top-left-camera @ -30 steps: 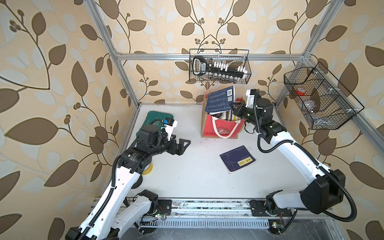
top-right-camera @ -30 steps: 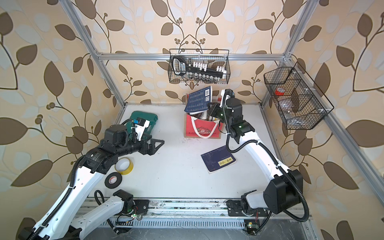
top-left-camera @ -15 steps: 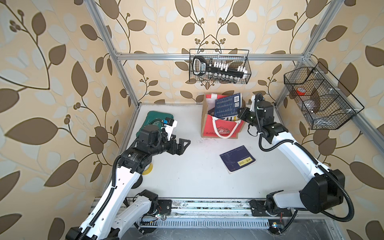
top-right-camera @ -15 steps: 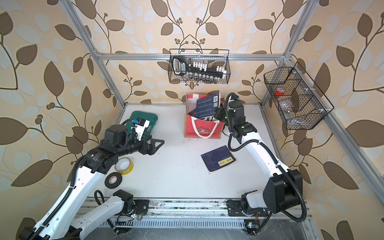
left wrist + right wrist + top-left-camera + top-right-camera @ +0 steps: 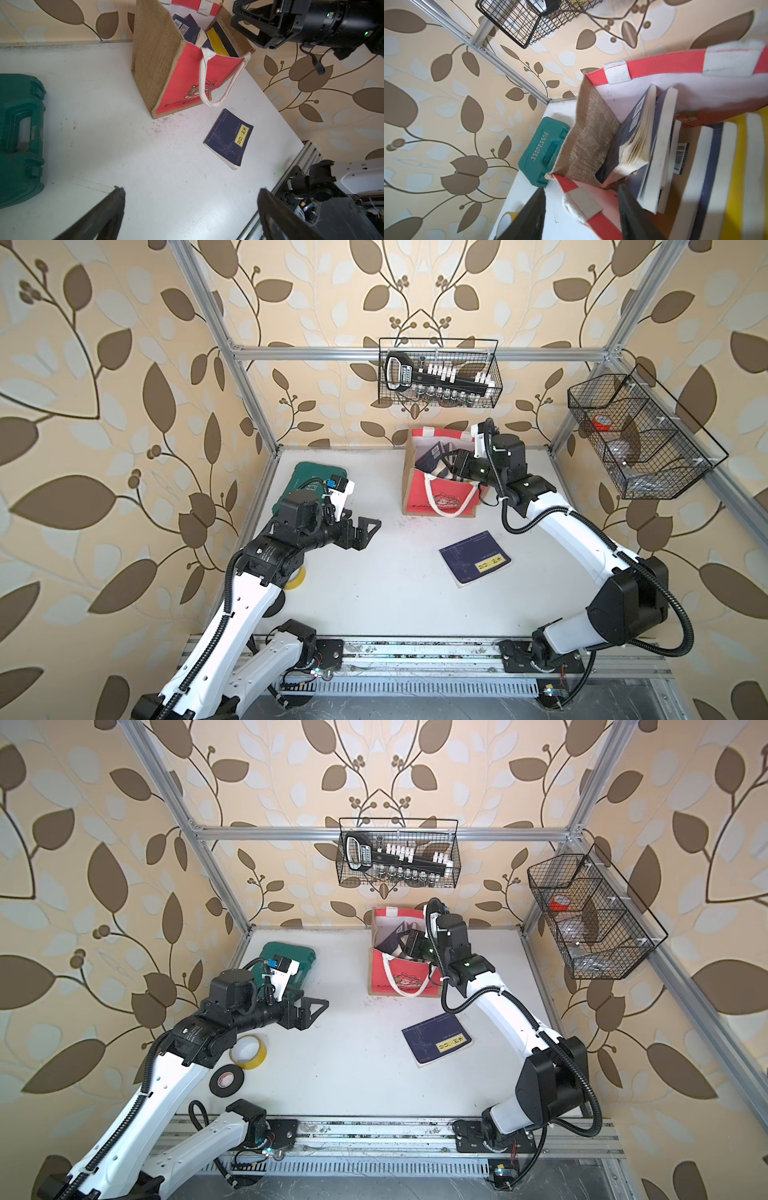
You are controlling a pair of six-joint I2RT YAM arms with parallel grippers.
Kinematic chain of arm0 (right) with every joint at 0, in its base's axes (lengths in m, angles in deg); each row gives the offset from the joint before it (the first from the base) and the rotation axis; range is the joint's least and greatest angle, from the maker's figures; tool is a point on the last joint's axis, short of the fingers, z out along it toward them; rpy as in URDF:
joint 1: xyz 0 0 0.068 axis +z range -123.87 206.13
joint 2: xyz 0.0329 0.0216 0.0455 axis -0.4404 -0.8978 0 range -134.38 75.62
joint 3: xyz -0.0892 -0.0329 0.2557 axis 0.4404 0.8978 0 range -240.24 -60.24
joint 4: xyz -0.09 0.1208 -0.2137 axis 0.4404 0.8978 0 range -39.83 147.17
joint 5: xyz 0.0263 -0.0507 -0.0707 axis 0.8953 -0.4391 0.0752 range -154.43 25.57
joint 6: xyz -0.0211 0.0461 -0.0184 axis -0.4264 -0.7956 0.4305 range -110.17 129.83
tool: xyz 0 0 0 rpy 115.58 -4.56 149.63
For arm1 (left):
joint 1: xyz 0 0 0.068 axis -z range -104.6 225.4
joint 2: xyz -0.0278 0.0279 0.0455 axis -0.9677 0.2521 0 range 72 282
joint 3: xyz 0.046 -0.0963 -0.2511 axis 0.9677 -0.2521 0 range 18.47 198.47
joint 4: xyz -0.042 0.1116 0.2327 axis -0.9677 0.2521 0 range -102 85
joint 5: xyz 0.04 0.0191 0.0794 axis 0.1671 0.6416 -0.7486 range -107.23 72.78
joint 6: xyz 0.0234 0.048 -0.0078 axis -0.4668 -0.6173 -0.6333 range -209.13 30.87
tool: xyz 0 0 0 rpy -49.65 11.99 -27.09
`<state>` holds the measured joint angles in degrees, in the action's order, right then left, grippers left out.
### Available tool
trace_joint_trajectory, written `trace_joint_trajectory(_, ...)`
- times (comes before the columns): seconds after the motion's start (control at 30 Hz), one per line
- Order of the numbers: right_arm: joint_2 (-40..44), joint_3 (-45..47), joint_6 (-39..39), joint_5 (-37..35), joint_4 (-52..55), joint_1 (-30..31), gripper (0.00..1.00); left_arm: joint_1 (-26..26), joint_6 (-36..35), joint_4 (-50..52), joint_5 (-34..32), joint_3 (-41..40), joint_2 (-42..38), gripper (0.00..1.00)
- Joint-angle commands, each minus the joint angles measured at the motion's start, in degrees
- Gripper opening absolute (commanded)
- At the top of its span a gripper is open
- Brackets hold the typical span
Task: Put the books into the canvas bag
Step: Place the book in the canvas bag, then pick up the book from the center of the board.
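Note:
The canvas bag [image 5: 436, 497] [image 5: 399, 979] stands upright at the back of the table, red front panel toward me. Several books [image 5: 639, 135] [image 5: 189, 29] stand on edge inside it, navy and yellow. One navy book with a yellow label [image 5: 473, 558] [image 5: 436, 1040] [image 5: 228, 137] lies flat on the table in front of the bag. My right gripper [image 5: 451, 462] [image 5: 581, 188] hangs over the bag's mouth, open, its jaws either side of the red front rim, holding nothing. My left gripper [image 5: 371, 533] [image 5: 191, 189] hovers open and empty above the table, left of the bag.
A green tool case [image 5: 316, 485] lies at the back left, behind my left arm. A yellow tape roll [image 5: 248, 1051] and a black tape roll [image 5: 226, 1079] lie beside the left arm. Wire baskets hang on the back wall [image 5: 438, 373] and on the right wall [image 5: 636, 435].
My right gripper came down over the bag with the navy book it held, then opened; that book now sits inside the bag. The left arm has not moved.

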<state>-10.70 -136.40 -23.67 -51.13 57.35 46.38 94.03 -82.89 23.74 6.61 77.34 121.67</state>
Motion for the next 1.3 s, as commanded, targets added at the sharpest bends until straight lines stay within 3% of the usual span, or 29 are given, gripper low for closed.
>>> trace_joint_trajectory(0.0, 4.24, 1.23, 2.84, -1.38, 0.08, -0.26, 0.69, -0.70, 0.27, -1.71, 1.61, -0.23, 0.09, 0.99)
trace_joint_trajectory(0.13, 11.26, 7.39, 4.86, -5.08, 1.27, -0.49, 0.98, -0.70, 0.43, -1.78, 3.65, -0.11, 1.47, 0.99)
trace_joint_trajectory(0.27, 18.09, 14.49, 5.23, -8.42, 5.54, -0.84, 0.98, -0.70, 1.80, -3.13, 7.21, -0.33, 3.16, 0.99)
trace_joint_trajectory(0.43, 28.34, 25.77, 2.33, -12.18, 11.08, -0.98, 0.98, -0.06, 10.75, -9.14, 14.89, -2.51, 5.08, 0.99)
trace_joint_trajectory(0.6, 36.57, 37.01, -4.05, -16.78, 15.22, -1.78, 0.99, 3.83, 16.28, -15.89, 14.21, -6.86, 5.59, 0.99)
trace_joint_trajectory(0.87, 27.44, 43.40, -8.25, -11.85, 15.28, -11.73, 0.98, 14.56, 20.00, -22.81, 7.93, -10.84, 9.96, 0.99)
trace_joint_trajectory(1.07, 24.19, 45.93, -8.13, -13.38, 13.44, -15.67, 0.98, 17.42, 23.86, -31.36, 8.64, -14.38, 15.63, 0.99)
trace_joint_trajectory(1.27, 20.29, 48.12, -4.73, -6.31, 8.96, -17.95, 0.98, 19.28, 25.83, -36.26, 8.96, -14.37, 21.66, 0.99)
